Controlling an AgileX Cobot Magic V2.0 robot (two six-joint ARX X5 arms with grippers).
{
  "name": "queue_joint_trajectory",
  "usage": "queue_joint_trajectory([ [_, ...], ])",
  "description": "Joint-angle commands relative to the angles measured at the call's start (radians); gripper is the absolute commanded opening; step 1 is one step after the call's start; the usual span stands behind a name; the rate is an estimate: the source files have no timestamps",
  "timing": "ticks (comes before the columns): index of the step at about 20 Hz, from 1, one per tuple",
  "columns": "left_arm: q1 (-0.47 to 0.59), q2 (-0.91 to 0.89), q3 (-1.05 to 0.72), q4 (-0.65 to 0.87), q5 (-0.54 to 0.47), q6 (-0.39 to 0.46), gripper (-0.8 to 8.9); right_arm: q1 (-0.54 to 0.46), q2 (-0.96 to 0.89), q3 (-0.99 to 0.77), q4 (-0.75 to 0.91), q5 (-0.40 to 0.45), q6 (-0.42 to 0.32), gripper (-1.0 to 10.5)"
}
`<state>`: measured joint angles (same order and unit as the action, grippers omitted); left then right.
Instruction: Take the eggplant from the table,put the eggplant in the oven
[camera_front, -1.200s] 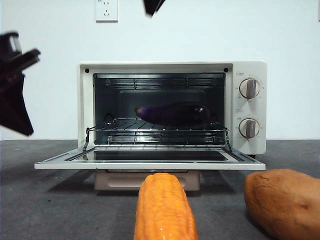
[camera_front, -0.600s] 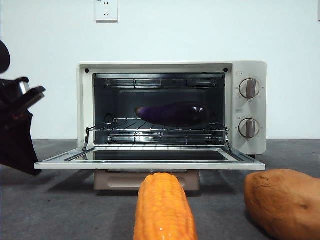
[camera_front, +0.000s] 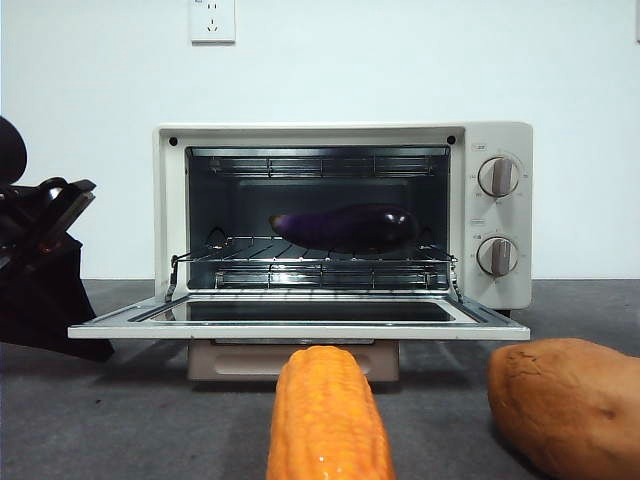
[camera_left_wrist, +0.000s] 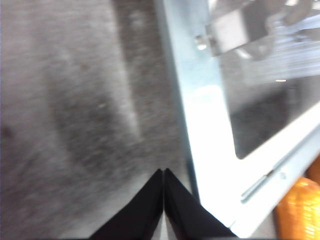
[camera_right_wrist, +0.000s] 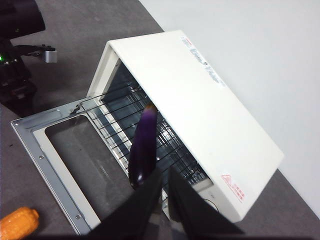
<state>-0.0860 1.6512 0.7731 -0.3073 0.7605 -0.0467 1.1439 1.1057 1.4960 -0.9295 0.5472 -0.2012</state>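
The dark-purple eggplant (camera_front: 345, 227) lies lengthwise on the wire rack (camera_front: 300, 268) inside the cream oven (camera_front: 500, 140), whose door (camera_front: 300, 328) hangs open and flat. From above, the eggplant (camera_right_wrist: 142, 150) rests on the rack with nothing holding it. My left gripper (camera_left_wrist: 163, 171) is shut and empty, low over the table (camera_left_wrist: 75, 125) just beside the door's left edge (camera_left_wrist: 210, 125); it shows as a dark mass (camera_front: 85, 345) at the left. My right gripper (camera_right_wrist: 164, 172) is shut and empty, high above the oven (camera_right_wrist: 200, 100), out of the front view.
An orange corn cob (camera_front: 328, 420) lies on the table (camera_front: 130, 420) in front of the door. A brown sweet potato (camera_front: 565, 400) sits at the front right. A white wall with a socket stands behind the oven.
The left arm has come down and a little rightward, toward the door's left corner. The black tip at the top edge has left the front view. The eggplant has not moved.
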Motion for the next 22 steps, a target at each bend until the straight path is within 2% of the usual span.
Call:
queue_joint_trajectory([
  [1,0.004,0.034,0.010,0.014,0.070,0.013,0.06,0.013,-0.003,0.017,0.005,0.003,0.019,0.0],
  [4,0.010,0.049,0.011,0.020,0.139,0.013,0.06,0.013,-0.013,0.017,0.005,0.003,0.019,0.0],
  [9,0.022,0.051,0.012,0.039,0.169,0.012,0.06,0.013,-0.016,0.017,0.001,0.002,0.022,0.0],
  [15,0.060,0.051,0.035,0.042,0.282,0.011,0.06,0.013,-0.016,0.017,-0.038,0.002,0.043,0.0],
  [22,0.110,0.051,0.124,0.041,0.391,-0.021,0.06,0.013,-0.016,0.016,-0.101,-0.007,0.120,0.0],
])
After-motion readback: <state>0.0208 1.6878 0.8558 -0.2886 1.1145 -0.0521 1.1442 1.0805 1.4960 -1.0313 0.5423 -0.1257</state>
